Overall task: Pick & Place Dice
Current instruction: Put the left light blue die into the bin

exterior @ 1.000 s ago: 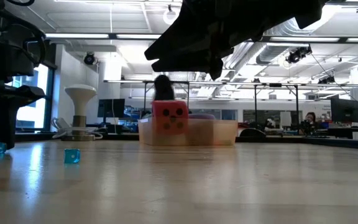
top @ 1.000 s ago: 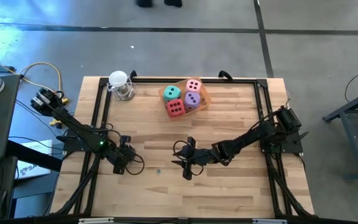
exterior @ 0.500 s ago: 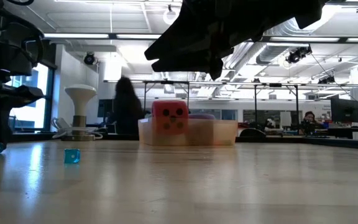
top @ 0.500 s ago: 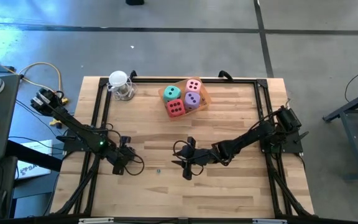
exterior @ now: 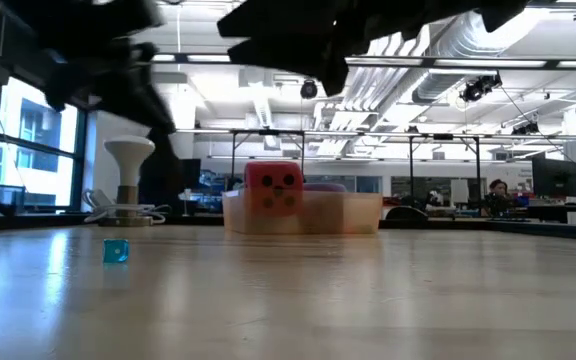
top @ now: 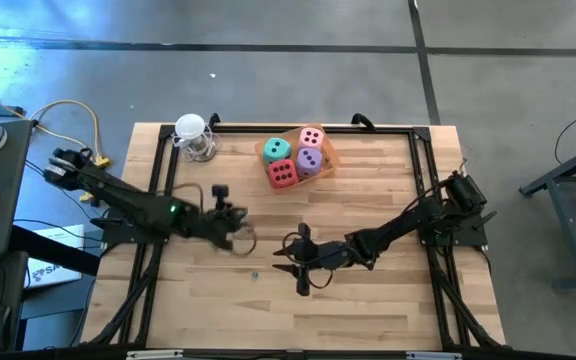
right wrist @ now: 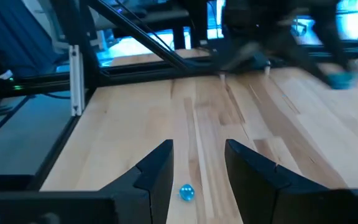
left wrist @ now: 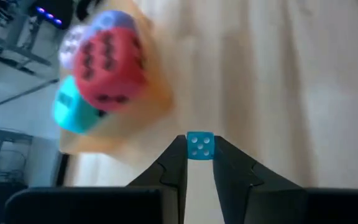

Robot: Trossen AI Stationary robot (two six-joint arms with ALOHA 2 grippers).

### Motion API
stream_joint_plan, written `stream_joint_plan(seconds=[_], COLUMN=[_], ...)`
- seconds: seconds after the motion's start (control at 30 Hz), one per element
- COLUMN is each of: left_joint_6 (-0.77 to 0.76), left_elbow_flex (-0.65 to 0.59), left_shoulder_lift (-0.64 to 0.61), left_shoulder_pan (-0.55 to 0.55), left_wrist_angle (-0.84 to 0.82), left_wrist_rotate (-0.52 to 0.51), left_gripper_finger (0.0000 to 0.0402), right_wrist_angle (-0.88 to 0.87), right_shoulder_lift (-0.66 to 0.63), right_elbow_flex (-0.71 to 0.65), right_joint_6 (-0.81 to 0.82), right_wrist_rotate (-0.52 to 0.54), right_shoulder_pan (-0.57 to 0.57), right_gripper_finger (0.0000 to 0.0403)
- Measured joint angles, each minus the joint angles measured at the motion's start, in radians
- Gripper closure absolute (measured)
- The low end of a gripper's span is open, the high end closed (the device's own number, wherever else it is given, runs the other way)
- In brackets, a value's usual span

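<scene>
Four soft dice sit in a shallow orange tray (top: 329,158) at the table's far middle: red (top: 282,173), teal (top: 277,150), purple (top: 309,159), pink (top: 312,137). My left gripper (top: 236,218) hangs above the table, left of middle, shut on a small clear-blue die (left wrist: 199,145); the tray with the red die (left wrist: 107,59) lies ahead of it. A second small blue die (top: 254,275) rests on the wood. My right gripper (top: 290,263) hovers open just right of it, and in the right wrist view that die (right wrist: 186,192) shows between its fingers. My left gripper pinches the small blue die by two opposite side faces (left wrist: 189,147) between its two fingertips (left wrist: 174,160). The die sits right at the free ends of the fingers, one pipped face showing, and is lifted clear of the table.
A white-topped clear object (top: 194,138) stands at the far left corner of the table. A black frame (top: 164,170) runs along the table's edges. Bare wood lies between the tray and both grippers. Beyond the table, the low view shows a room with desks.
My left gripper has risen from the near left of the table and swung toward the right and far side, toward the tray. It carries the small blue die that lay beside it on the wood. The other small die has stayed put.
</scene>
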Motion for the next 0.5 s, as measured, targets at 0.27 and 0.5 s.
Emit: stream_joint_plan(seconds=[0.27, 0.5], left_joint_6=[0.262, 0.252], left_elbow_flex=[0.024, 0.024], left_shoulder_lift=[0.010, 0.089], left_shoulder_pan=[0.466, 0.744], left_wrist_angle=[0.236, 0.388], left_wrist_rotate=[0.362, 0.628], left_gripper_finger=[0.0351, 0.0352], right_wrist_angle=[-0.011, -0.009], right_shoulder_lift=[-0.042, -0.051], right_elbow_flex=[0.000, 0.000], right_joint_6=[-0.036, -0.123], right_wrist_rotate=[-0.002, -0.002], right_shoulder_pan=[0.020, 0.052], right_gripper_finger=[0.0265, 0.0265])
